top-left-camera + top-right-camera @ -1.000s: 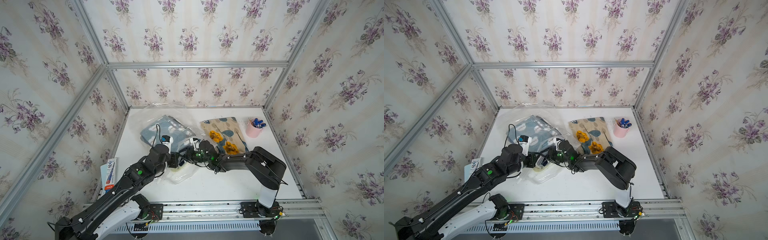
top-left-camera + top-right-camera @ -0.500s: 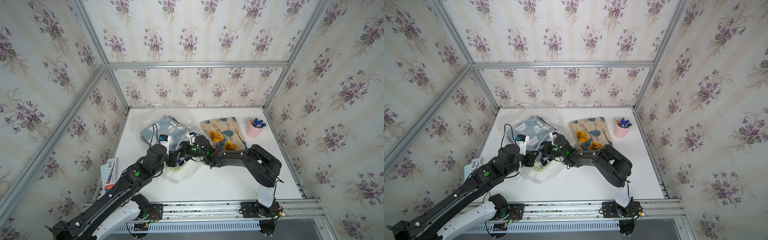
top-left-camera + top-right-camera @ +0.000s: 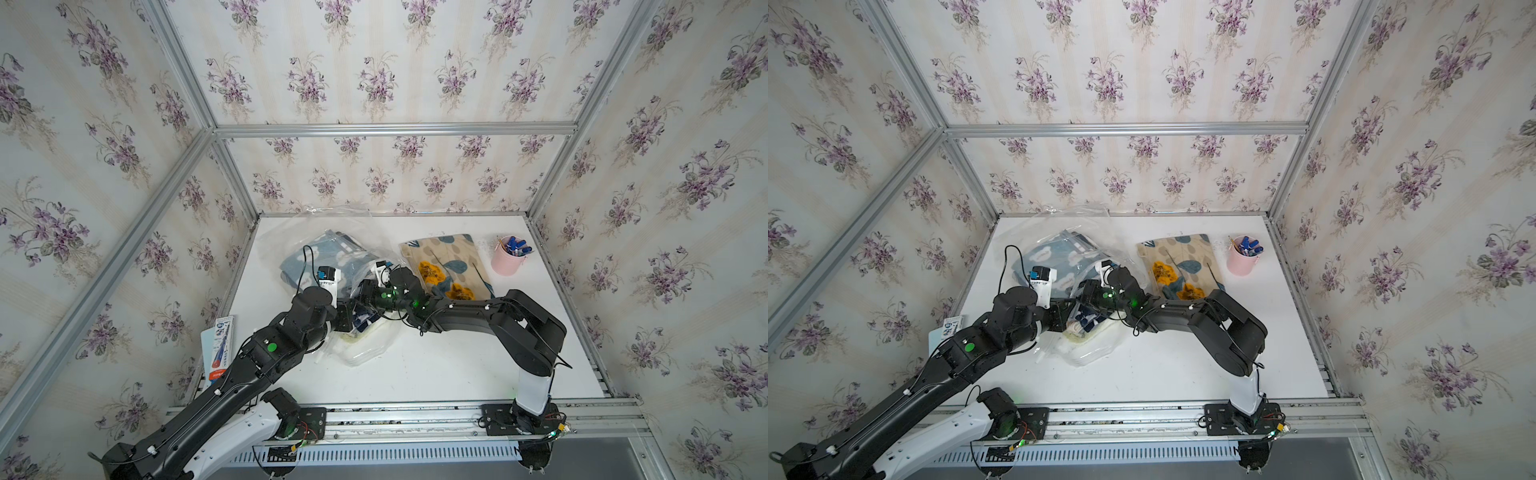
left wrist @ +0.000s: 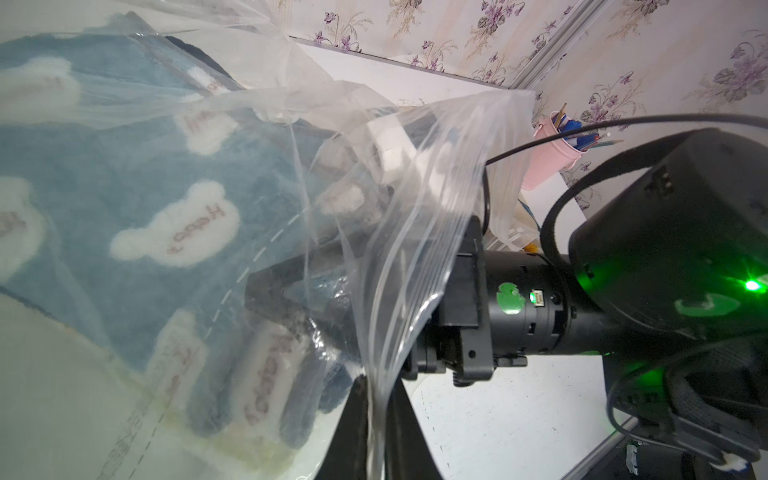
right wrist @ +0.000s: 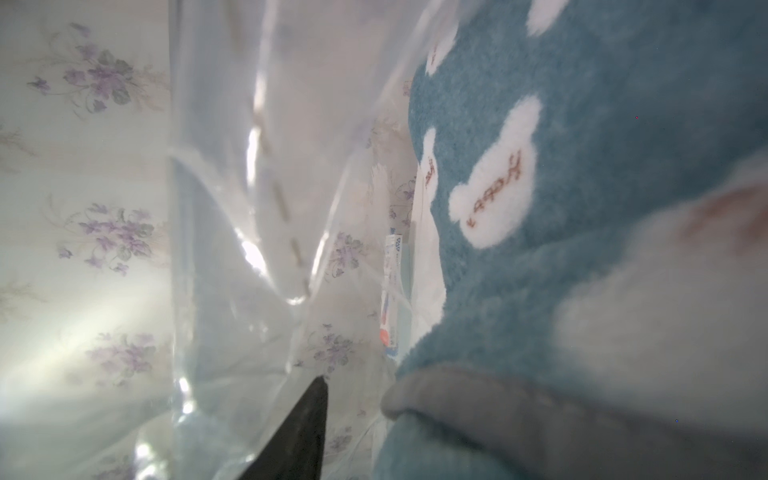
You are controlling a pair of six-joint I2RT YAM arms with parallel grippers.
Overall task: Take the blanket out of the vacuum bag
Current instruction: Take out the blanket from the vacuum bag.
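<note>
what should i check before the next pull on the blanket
1. left gripper pinches the vacuum bag edge: ok
2. right gripper is inside the bag mouth: ok
3. right gripper closed on the blanket: not ok, it is half open
4. blanket out of the bag: not ok, it lies inside
5. pink cup apart from both arms: ok

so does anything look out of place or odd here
Just the flat packet: it sits askew at the left edge of the table, seemingly leaning on the wall, apart from everything else. Otherwise nothing stands out.
</note>
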